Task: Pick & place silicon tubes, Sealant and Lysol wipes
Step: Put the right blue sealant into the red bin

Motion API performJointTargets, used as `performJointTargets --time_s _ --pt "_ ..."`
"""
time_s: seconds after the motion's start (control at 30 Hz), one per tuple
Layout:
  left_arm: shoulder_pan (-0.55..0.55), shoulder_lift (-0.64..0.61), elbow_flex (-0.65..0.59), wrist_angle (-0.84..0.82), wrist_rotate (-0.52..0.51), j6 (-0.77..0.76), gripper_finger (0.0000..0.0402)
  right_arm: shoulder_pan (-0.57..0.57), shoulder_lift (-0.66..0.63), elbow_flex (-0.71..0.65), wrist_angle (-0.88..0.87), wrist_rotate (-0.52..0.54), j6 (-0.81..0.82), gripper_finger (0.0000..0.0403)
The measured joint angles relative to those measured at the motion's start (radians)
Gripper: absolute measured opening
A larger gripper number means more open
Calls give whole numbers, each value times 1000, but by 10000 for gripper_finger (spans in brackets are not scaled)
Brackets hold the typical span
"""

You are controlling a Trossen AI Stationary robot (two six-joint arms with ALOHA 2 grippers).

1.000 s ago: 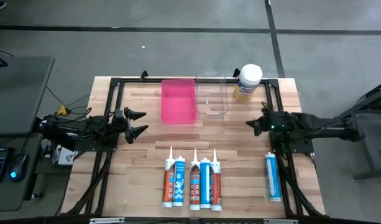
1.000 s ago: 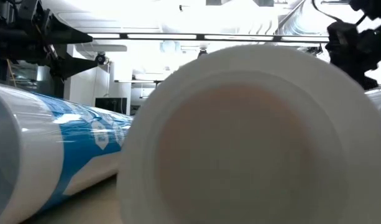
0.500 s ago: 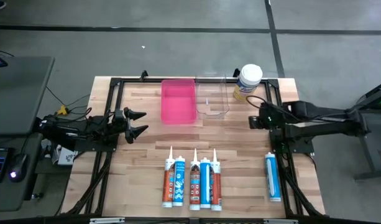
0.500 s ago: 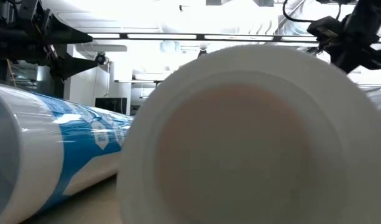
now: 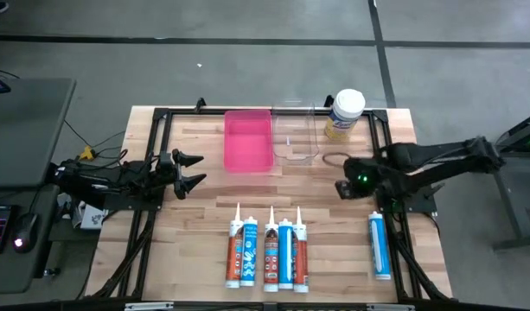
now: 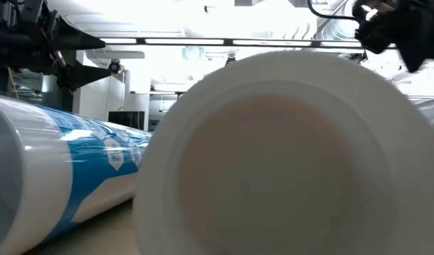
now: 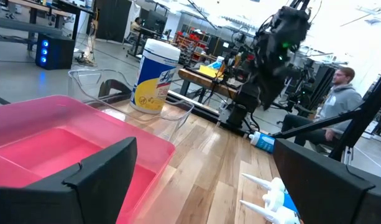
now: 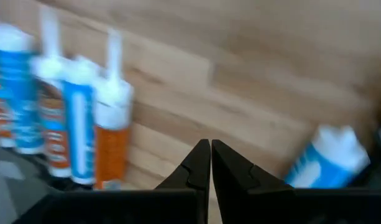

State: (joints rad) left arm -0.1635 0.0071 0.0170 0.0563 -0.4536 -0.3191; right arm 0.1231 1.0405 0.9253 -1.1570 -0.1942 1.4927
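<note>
The Lysol wipes [image 5: 345, 113] canister stands upright at the far right corner of the wooden table [image 5: 334, 225], just beside the clear plastic container [image 5: 295, 136], which sits against the pink bin [image 5: 248, 140]. Along the near edge five caulk tubes [image 5: 268, 250] lie side by side, nozzles pointing toward the bins, and a sixth, blue tube [image 5: 379, 245] lies alone, well apart to the right. The right gripper [image 5: 342, 187] hangs above bare wood between the clear container and that lone tube, its fingers [image 8: 199, 163] pinched together with nothing between them. The left gripper [image 5: 194, 170] waits at the left side of the table, level with the pink bin, fingers spread wide and empty. Beyond the table a person in a grey hoodie [image 7: 339, 93] is sitting
</note>
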Motion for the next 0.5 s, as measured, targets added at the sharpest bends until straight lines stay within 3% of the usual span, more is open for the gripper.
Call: performJointTargets --time_s 0.3,0.5 --pt "0 0 0 0 0 0 370 201 124 0 -21 -66 315 12" --pt "0 0 0 0 0 0 370 263 133 1 -110 -77 446 12"
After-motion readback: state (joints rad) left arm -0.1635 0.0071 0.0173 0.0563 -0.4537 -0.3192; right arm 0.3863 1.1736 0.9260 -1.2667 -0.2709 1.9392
